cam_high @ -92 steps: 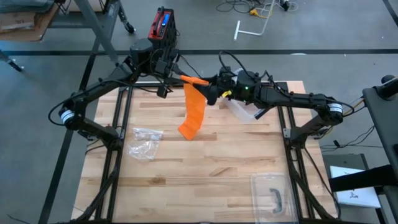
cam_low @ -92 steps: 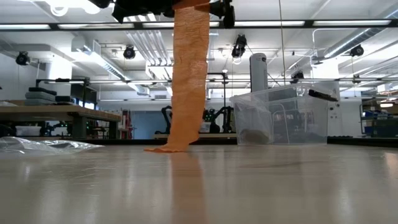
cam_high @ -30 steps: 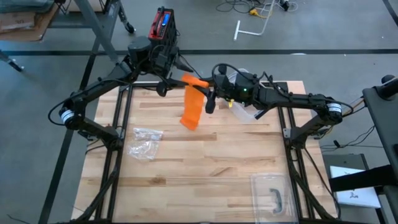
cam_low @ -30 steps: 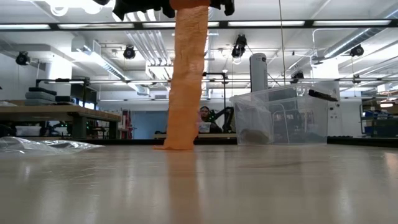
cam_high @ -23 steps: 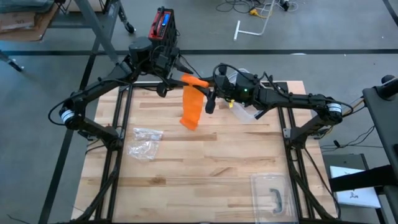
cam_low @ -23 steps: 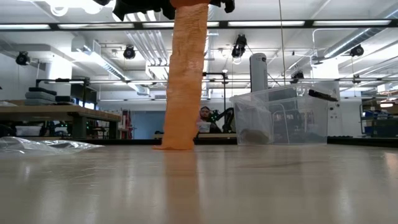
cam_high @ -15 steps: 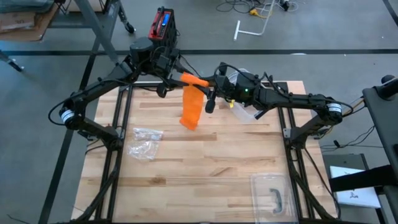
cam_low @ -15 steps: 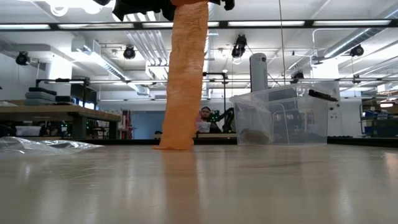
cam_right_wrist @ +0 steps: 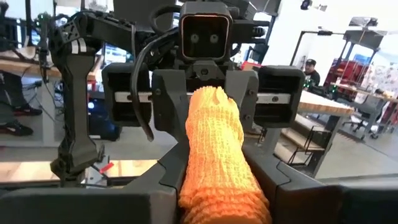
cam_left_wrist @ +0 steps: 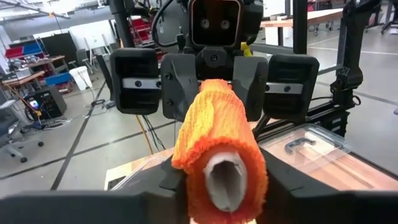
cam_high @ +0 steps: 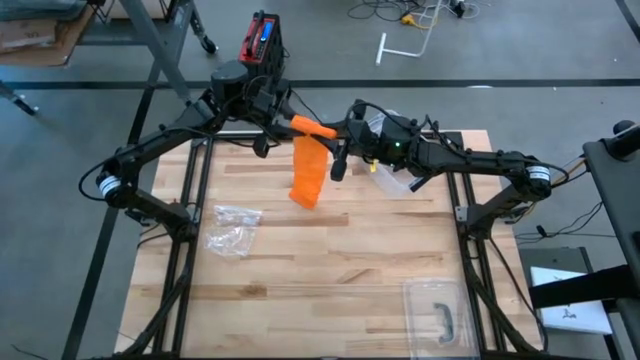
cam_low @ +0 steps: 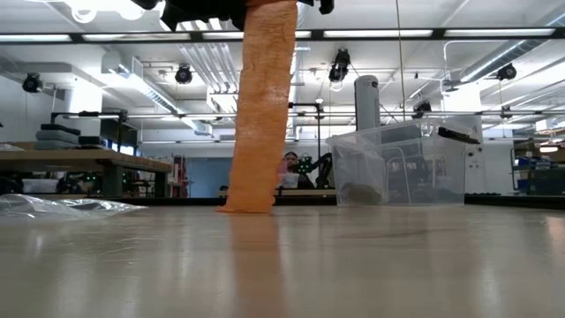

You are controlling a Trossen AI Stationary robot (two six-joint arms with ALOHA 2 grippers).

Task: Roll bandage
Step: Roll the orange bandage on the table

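Table (cam_high: 330, 270): the bandage's loose tail hangs from the grippers, its end resting on the wood below them.
Bandage (cam_high: 310, 165): rolled part spans between both grippers.
Left gripper (cam_high: 283, 122): fingers narrowed on one roll end.
Right gripper (cam_high: 340, 133): clamped on the other end.
Advice: turn the roll evenly and keep the tail taut.

The bandage (cam_high: 309, 170) held between the two black end effectors is coloured bright orange, with a fine woven crepe texture; a pale core is shown at its rolled end. Below them, the tabletop (cam_high: 330, 270) is made of light wood planks. A clear container (cam_low: 397, 168) and clear plastic bag (cam_high: 232, 228) are seen.
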